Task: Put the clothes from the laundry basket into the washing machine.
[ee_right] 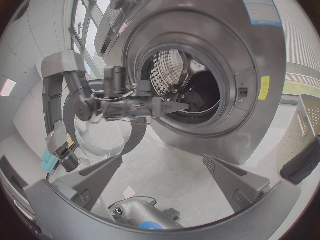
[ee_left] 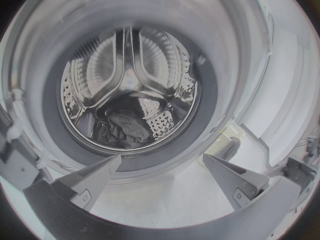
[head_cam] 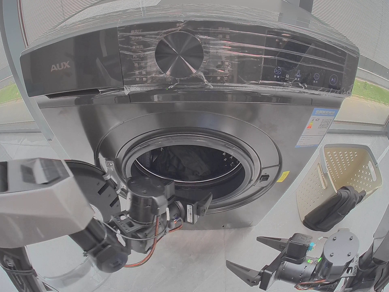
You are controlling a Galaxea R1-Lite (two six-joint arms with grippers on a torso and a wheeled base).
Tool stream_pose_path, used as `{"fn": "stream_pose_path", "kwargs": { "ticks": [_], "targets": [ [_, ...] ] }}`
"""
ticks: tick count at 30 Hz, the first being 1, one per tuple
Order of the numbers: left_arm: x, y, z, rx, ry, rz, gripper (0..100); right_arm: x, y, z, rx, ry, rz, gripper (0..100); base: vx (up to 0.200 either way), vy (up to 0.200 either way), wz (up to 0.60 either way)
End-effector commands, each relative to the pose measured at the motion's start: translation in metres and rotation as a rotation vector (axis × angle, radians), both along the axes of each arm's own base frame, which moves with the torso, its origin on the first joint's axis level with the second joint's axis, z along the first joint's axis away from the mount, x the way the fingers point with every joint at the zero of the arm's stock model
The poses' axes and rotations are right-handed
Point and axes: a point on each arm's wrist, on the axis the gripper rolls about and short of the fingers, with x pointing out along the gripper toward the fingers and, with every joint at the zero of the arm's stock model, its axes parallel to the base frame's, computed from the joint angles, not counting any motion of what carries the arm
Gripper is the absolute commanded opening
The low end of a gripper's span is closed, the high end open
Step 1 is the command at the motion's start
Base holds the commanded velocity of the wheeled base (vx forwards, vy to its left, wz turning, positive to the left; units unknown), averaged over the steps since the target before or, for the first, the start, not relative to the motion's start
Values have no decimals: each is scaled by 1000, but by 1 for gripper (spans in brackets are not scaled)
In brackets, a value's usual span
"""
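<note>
Spread wide with nothing between its fingers, the left gripper (ee_left: 159, 160) hangs just in front of the lower rim of the washing machine's (head_cam: 202, 114) round opening, pointing into the drum (ee_left: 130, 77). A crumpled dark garment (ee_left: 128, 132) lies at the bottom of the drum, against the perforated steel wall and apart from the gripper. A second dark garment (head_cam: 334, 209) drapes over the near rim of the laundry basket (head_cam: 348, 167) and reaches the floor; whether more clothes lie inside cannot be told. The basket, cream and perforated, stands tilted on the floor to the right of the machine, close to its front corner. The right gripper (head_cam: 244, 251) hovers low over the pale floor (head_cam: 210, 256), in front of the machine and near the basket, touching neither; its jaws also stand apart and hold nothing. The machine's door (head_cam: 89, 187) is swung fully open to the left, behind the left arm, its glass bowl (ee_right: 100, 137) facing outward.
</note>
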Motion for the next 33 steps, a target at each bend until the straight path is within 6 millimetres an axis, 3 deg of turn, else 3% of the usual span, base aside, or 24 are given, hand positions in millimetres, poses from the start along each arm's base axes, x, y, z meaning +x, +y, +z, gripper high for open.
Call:
{"fn": "stream_pose_path", "kwargs": {
  "ticks": [1, 7, 14, 16, 21, 29, 33],
  "targets": [
    [-68, 38, 59, -152, -77, -50, 100, 1, -18, 23, 61, -87, -78, 100, 0, 0, 0],
    [-106, 62, 65, -165, -76, -80, 100, 8, -27, 27, 7, -158, -247, 100, 0, 0, 0],
    [-122, 83, 59, -103, -90, -29, 100, 14, -45, 43, 63, -211, -364, 100, 0, 0, 0],
    [-129, 91, 62, -75, -125, -8, 100, 21, -63, 52, 75, -257, -442, 100, 0, 0, 0],
    [-134, 97, 61, -62, -133, -9, 100, 21, -76, 57, 64, -263, -454, 100, -200, 0, 0],
    [-134, 112, 66, -60, -167, 49, 100, -3, -95, 59, -26, -213, -432, 100, -200, 0, 0],
    [-140, 131, 75, -65, -235, 99, 100, -31, -117, 57, -82, -165, -431, 100, -200, 0, 0]
  ]
}}
